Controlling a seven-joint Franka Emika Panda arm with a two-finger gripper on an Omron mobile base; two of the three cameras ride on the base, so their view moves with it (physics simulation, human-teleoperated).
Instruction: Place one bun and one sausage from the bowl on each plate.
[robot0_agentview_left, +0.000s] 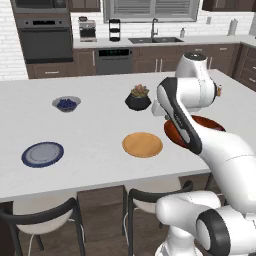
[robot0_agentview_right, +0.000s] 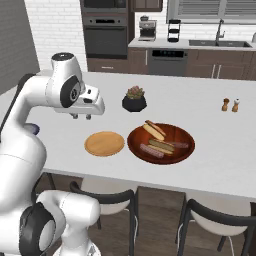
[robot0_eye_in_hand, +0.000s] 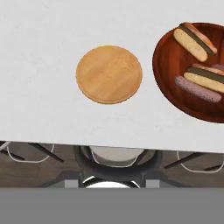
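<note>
- White counter (robot0_agentview_right: 210, 165) of a kitchen island carries everything, with dark cabinets, an oven and a sink along the back wall.
- Gripper (robot0_agentview_right: 81, 116) hangs above the counter, just left of the tan-orange plate (robot0_agentview_right: 104, 143) in the right base view; nothing sits between its short tips, though whether they are spread or pressed together I cannot tell.
- That tan-orange plate is bare (the hand view looks straight down on it).
- Just beside it, on the right in the right base view, lies the bowl (robot0_agentview_right: 187, 145), wide and red-brown, holding two buns (robot0_agentview_right: 154, 130) and sausages (robot0_agentview_right: 151, 150).
- Behind both stands a black plant pot (robot0_agentview_right: 134, 103).
- Farther away the grey-blue plate (robot0_agentview_left: 42, 154) lies near the counter's front edge, also bare.
- Beyond it sits a small grey bowl of berries (robot0_agentview_left: 66, 104).
- Salt and pepper shakers (robot0_agentview_right: 230, 105) stand close together to the right.
</note>
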